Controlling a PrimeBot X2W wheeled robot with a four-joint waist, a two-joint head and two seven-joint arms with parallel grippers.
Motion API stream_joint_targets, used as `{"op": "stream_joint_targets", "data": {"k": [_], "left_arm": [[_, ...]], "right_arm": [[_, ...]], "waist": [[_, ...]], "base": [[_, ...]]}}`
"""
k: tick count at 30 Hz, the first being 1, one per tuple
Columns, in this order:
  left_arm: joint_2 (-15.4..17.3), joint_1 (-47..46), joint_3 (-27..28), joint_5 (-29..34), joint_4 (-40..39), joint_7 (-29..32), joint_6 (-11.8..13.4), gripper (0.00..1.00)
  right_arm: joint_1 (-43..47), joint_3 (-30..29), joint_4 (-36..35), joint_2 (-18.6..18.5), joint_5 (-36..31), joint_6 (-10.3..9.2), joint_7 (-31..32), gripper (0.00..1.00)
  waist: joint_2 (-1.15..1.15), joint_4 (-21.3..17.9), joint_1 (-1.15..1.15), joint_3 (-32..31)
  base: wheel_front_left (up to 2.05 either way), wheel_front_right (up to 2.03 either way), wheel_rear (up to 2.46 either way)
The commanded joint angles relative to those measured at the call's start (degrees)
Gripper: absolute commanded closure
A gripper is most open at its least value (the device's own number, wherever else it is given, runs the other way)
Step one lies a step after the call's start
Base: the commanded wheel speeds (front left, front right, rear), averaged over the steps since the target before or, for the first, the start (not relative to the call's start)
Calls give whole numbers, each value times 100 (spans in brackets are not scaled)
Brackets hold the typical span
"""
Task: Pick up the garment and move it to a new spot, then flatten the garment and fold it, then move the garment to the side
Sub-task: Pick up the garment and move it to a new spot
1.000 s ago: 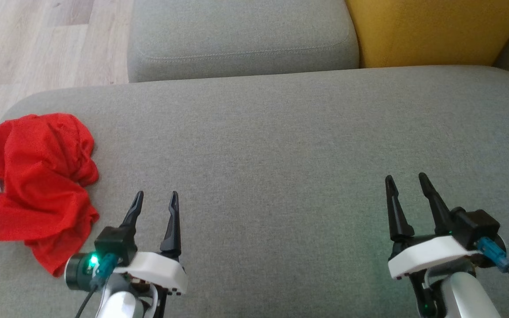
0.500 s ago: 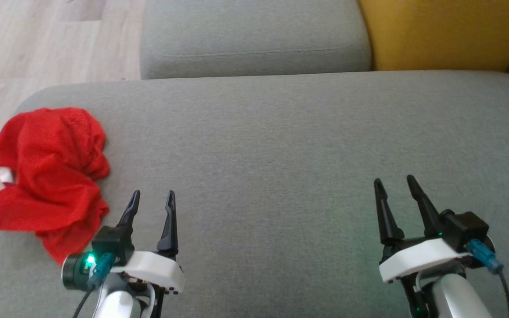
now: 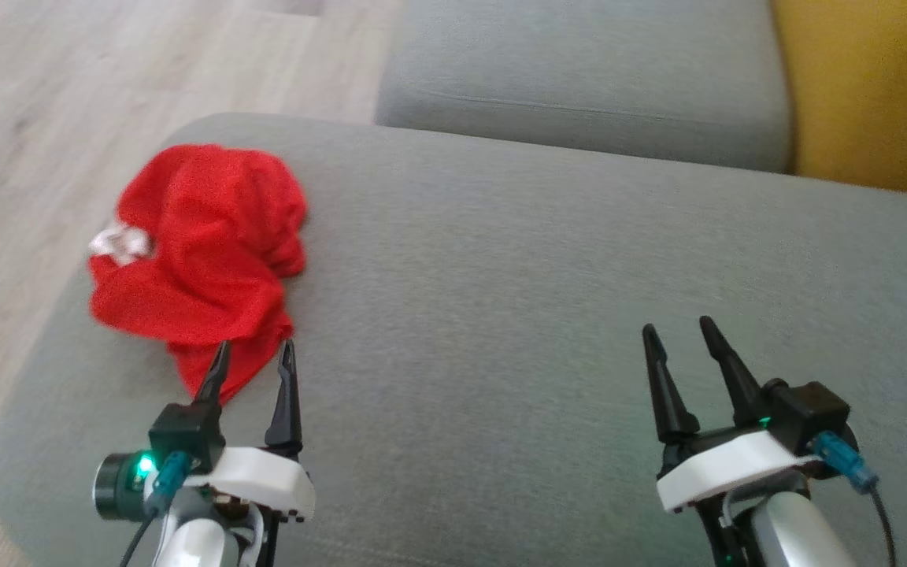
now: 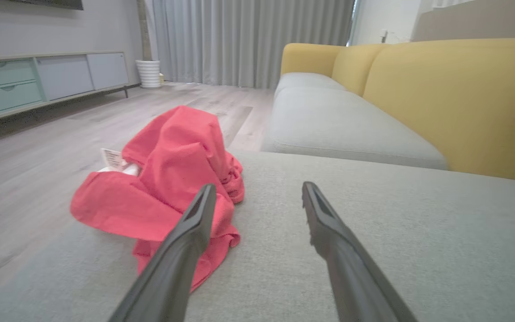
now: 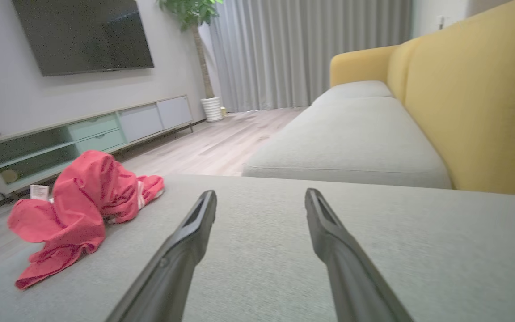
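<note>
The garment (image 3: pixel 201 252) is a crumpled red mesh piece with a white label, lying at the left end of the grey sofa cushion (image 3: pixel 540 299). It also appears in the left wrist view as the garment (image 4: pixel 168 179) and in the right wrist view as the garment (image 5: pixel 83 201). My left gripper (image 3: pixel 255 354) stands open just short of the cloth's near tip, nothing between its fingers. In its own view the left gripper (image 4: pixel 257 192) points past the cloth's right edge. My right gripper (image 3: pixel 680 332) hangs open over bare cushion, far right of the garment; its own view shows the right gripper (image 5: pixel 259 199) empty.
Wooden floor (image 3: pixel 68 118) drops off beyond the cushion's left edge. A second grey seat cushion (image 3: pixel 579 87) lies behind, and a yellow backrest (image 3: pixel 871 94) rises at the far right. A low TV cabinet (image 5: pixel 83 134) stands across the room.
The head camera has swung left, so the whole picture shifted right. Relative to the cushion, my left gripper now reaches the garment's near tip. Both grippers stay open.
</note>
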Motion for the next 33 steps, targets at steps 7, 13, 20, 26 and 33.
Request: {"op": "stream_joint_targets", "data": {"k": [7,13,20,26,33], "left_arm": [[80,-74,367,64,-226,-71,13,0],[100,12,472,62,-286,-71,37,0],[107,80,552,49,-281,-71,36,0],[120,104,665,-23,-265,-71,46,0],[524,-140,812,43,-155,-71,-103,0]], "right_arm": [[-64,349,-85,-37,126,24,-146,0],[-47,453,-51,-37,187,24,-179,0],[-26,594,18,-37,243,24,-205,0],[-77,711,31,-37,281,24,-218,0],[-124,571,2,-37,261,24,-191,0]], "waist": [[0,797,0,-105],[0,1050,0,-128],[0,1198,0,-143],[0,1104,0,-118],[0,837,0,48]], "base": [[0,0,0],[0,0,0],[0,0,0],[0,0,0],[0,0,0]]}}
